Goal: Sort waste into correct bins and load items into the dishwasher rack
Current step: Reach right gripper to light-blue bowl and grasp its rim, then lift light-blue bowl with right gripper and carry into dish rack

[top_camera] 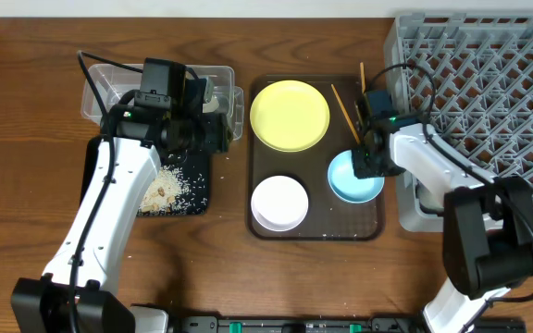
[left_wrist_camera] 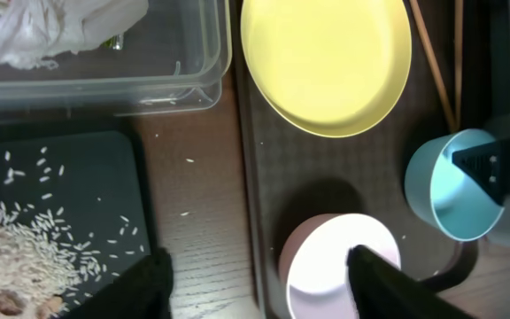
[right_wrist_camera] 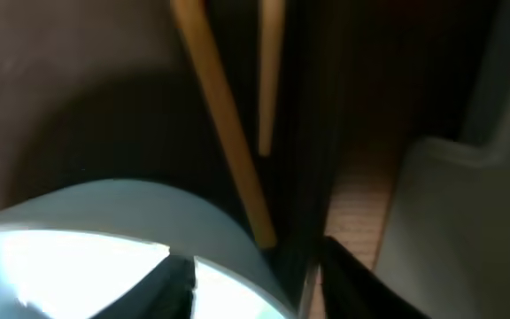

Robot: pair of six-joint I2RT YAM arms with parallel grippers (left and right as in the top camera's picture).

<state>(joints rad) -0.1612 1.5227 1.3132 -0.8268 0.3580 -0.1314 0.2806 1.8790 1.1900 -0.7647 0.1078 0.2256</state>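
My left gripper [left_wrist_camera: 259, 283] is open and empty, hanging over the wood between the black tray [left_wrist_camera: 87, 168] of loose rice [left_wrist_camera: 34, 248] and the white bowl [left_wrist_camera: 326, 266]. The clear tub [left_wrist_camera: 193, 53] holds the white crumpled scrap [left_wrist_camera: 42, 31]. My right gripper [right_wrist_camera: 255, 279] is open and straddles the right rim of the light blue bowl [right_wrist_camera: 104, 221], one finger inside and one outside. The chopsticks [right_wrist_camera: 224, 133] lie just beyond it. The yellow plate [top_camera: 290, 114] sits at the back of the brown tray. The small white cup is out of view.
The brown serving tray [top_camera: 317, 227] holds the plate, both bowls [top_camera: 279, 202] and the chopsticks [top_camera: 345, 111]. The grey dishwasher rack [top_camera: 489, 74] stands at the far right, close beside my right arm. Rice grains are scattered on the wood near the black tray [top_camera: 197, 180].
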